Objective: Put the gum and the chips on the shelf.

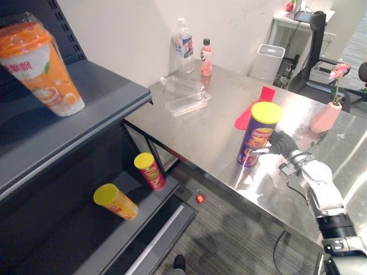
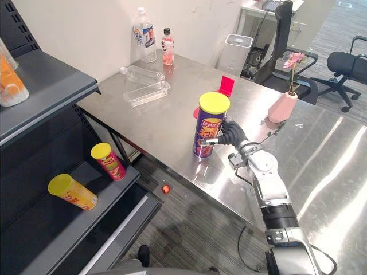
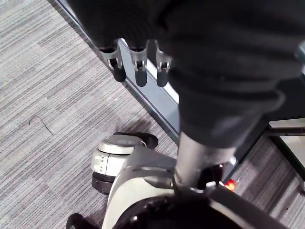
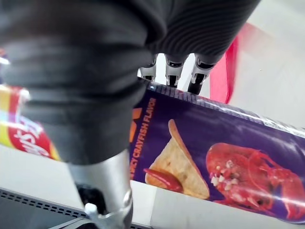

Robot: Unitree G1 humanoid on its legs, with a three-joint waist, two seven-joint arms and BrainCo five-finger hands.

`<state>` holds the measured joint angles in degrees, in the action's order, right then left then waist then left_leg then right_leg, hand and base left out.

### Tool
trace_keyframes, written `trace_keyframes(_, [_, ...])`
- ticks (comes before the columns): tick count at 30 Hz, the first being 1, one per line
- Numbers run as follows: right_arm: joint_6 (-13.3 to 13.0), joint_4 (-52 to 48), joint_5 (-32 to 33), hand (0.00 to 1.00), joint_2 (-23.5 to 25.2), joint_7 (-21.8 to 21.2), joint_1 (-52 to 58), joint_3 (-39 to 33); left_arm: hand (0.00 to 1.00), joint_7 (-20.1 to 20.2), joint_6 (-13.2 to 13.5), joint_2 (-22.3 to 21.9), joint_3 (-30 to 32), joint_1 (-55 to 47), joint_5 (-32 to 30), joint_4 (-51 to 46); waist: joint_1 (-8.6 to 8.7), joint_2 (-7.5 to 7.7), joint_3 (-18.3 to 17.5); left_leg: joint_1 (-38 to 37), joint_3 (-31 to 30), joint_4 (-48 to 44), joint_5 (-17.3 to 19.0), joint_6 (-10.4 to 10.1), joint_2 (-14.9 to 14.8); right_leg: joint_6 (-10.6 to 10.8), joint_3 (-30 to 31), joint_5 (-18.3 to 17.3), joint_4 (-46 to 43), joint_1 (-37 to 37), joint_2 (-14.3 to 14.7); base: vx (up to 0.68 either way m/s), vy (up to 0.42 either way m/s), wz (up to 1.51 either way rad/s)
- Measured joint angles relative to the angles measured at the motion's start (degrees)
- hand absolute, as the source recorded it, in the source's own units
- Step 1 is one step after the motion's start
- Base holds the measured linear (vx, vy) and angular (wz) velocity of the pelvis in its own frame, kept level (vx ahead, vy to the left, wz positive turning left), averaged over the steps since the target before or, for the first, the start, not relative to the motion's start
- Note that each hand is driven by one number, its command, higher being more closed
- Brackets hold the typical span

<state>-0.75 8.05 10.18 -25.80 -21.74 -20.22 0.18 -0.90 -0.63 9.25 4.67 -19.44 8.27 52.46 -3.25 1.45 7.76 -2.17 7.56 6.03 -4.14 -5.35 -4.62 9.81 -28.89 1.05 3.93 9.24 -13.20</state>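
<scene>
A tall purple chips can (image 1: 258, 137) with a yellow lid stands upright near the front edge of the steel table (image 1: 200, 132). My right hand (image 2: 232, 134) is at its side, fingers (image 4: 174, 71) curled behind the can (image 4: 214, 157) and the thumb across its front. A red plastic stand sits just behind the can, partly hidden by it. My left hand (image 3: 138, 67) hangs low over the carpet beside the shelf base, fingers relaxed and holding nothing. The dark shelf unit (image 1: 103, 97) stands at the left.
The lower shelf (image 1: 74, 240) carries a red can (image 1: 150, 171) and a yellow can (image 1: 116, 201); an orange cup (image 1: 43, 66) sits on the upper one. Three bottles (image 1: 183, 43), a clear tray (image 1: 188, 103) and a pink vase (image 1: 325, 114) share the table.
</scene>
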Motion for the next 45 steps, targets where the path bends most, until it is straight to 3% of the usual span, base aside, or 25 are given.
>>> trace_keyframes(27, [-0.1, 0.0, 2.1, 1.00, 0.0, 1.9, 0.0, 0.0, 0.00, 0.0, 0.1, 0.0, -0.1, 0.0, 0.0, -0.1, 0.04, 0.01, 0.0, 0.0, 0.3, 0.0, 0.0, 0.0, -0.1, 0.0, 0.5, 0.0, 0.0, 0.0, 0.0, 0.00, 0.000, 0.00])
trace_keyframes(36, [0.0, -10.8, 9.1, 1.00, 0.0, 5.6, 0.3, -6.5, 0.00, -1.0, 0.1, -0.1, 0.0, -0.2, 0.0, -0.5, 0.09, 0.41, -0.4, 0.0, 2.2, 0.0, -0.1, -0.1, -1.2, -0.2, 3.0, 0.0, -1.2, -1.9, 0.6, -0.01, -0.006, -0.11])
trace_keyframes(45, [0.0, -16.8, 11.4, 1.00, 0.0, 3.7, 7.0, -8.1, 0.00, -2.5, 0.0, 0.6, 0.3, -0.7, 0.0, -0.5, 1.09, 1.61, -2.6, 0.0, 2.9, 0.0, -0.4, -0.5, -2.2, -0.8, 4.3, -0.3, -2.1, -3.0, 1.4, -0.01, -0.011, -0.07])
